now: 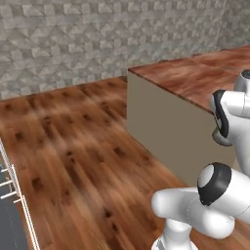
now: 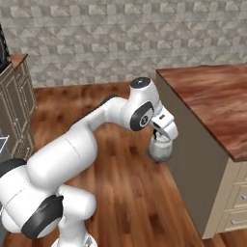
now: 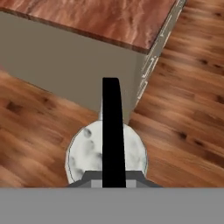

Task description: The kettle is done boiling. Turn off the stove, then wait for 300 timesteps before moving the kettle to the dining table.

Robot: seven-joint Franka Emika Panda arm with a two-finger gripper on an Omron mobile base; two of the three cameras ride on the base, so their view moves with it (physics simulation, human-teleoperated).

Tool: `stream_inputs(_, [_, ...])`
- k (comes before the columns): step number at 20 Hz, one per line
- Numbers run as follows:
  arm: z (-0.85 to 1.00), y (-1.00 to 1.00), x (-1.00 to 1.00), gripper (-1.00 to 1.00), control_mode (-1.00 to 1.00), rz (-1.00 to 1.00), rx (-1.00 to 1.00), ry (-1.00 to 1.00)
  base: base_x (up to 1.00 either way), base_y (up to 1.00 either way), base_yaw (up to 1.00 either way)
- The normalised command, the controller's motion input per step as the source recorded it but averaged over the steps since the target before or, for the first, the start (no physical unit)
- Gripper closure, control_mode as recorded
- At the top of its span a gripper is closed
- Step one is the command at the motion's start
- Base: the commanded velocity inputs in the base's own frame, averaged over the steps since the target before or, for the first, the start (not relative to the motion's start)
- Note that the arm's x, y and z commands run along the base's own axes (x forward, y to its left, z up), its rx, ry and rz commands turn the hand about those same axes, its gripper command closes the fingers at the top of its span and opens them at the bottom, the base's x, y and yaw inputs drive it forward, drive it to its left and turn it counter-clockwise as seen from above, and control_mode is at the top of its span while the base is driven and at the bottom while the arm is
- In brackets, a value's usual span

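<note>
The kettle (image 2: 160,151), small, rounded and silvery-white, hangs above the wooden floor beside the beige side of the dining table (image 2: 217,96). My gripper (image 2: 157,136) is shut on its thin black handle (image 3: 111,127). From the hand camera the kettle's body (image 3: 85,153) sits right below the hand, with the handle running up the middle. A corner of the dining table (image 3: 96,17) lies just beyond it. From the left base camera a sliver of the kettle (image 1: 223,140) peeks out behind my forearm, next to the dining table (image 1: 185,73). The stove is out of view.
A beige cabinet (image 2: 14,106) with a wood top stands at the left. Thin white rails (image 1: 17,193) cross the lower left corner. The table's end has drawer fronts (image 2: 236,202). A grey stone wall (image 1: 73,39) closes the back, and wooden floor (image 1: 73,146) lies between.
</note>
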Motion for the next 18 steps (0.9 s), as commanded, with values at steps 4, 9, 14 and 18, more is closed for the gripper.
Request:
stream_inputs(4, [0.00, 0.00, 0.00, 1.00, 1.00, 0.00, 0.00, 0.00, 0.85, 0.48, -0.36])
stream_inputs(9, [0.00, 0.00, 0.00, 1.00, 1.00, 0.00, 0.00, 0.00, 0.76, 0.08, -0.25])
stream_inputs(14, [0.00, 0.00, 0.00, 1.00, 1.00, 0.00, 0.00, 0.00, 0.79, 0.67, -0.36])
stream_inputs(18, [0.00, 0.00, 0.00, 1.00, 1.00, 0.00, 0.00, 0.00, 0.75, 0.86, -0.39])
